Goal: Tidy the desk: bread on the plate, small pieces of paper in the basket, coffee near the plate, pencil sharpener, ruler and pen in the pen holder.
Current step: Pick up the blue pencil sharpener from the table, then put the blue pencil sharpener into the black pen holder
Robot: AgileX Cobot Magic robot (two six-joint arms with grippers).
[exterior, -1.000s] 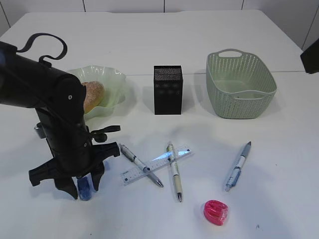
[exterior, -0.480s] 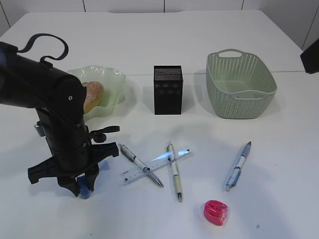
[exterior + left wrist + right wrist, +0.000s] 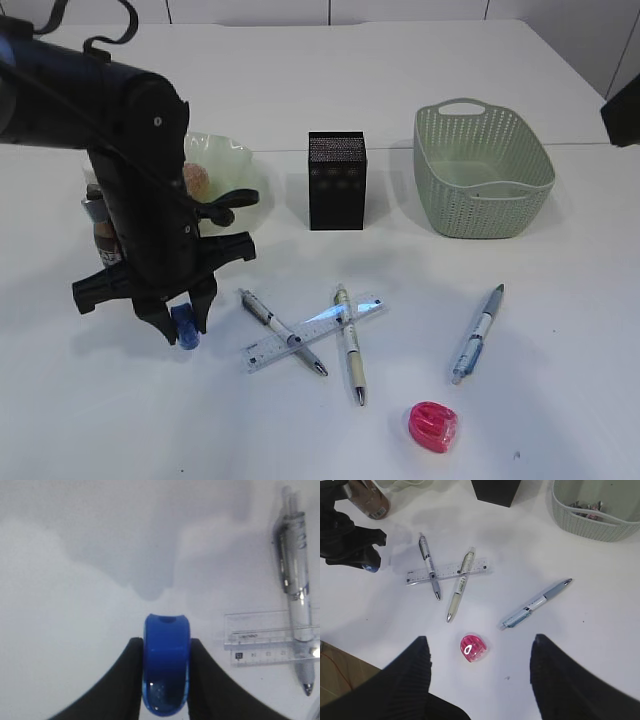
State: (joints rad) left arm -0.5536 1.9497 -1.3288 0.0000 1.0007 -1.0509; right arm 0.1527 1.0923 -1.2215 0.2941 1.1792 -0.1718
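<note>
My left gripper (image 3: pixel 185 330) is shut on a blue pencil sharpener (image 3: pixel 166 665) and holds it a little above the desk (image 3: pixel 560 400), left of the pens. Both black fingers press its sides. The clear ruler (image 3: pixel 315 330) lies under two crossed pens (image 3: pixel 283 332) (image 3: pixel 349 343); a third pen (image 3: pixel 477 333) lies to the right. A pink pencil sharpener (image 3: pixel 473 648) sits on the desk below my open right gripper (image 3: pixel 480 641), which hangs high above it. The bread (image 3: pixel 198 178) rests on the plate (image 3: pixel 235 160). The coffee (image 3: pixel 103 225) stands left of the plate, partly hidden by my left arm.
The black mesh pen holder (image 3: pixel 337 180) stands mid-desk behind the pens. The green basket (image 3: pixel 482 170) at the back right holds small pieces of paper (image 3: pixel 585 507). A dark part of the right arm (image 3: pixel 622 110) shows at the right edge.
The left gripper closed on the blue sharpener at the desk, then rose with it and shifted away from the front edge. The right gripper has not moved.
</note>
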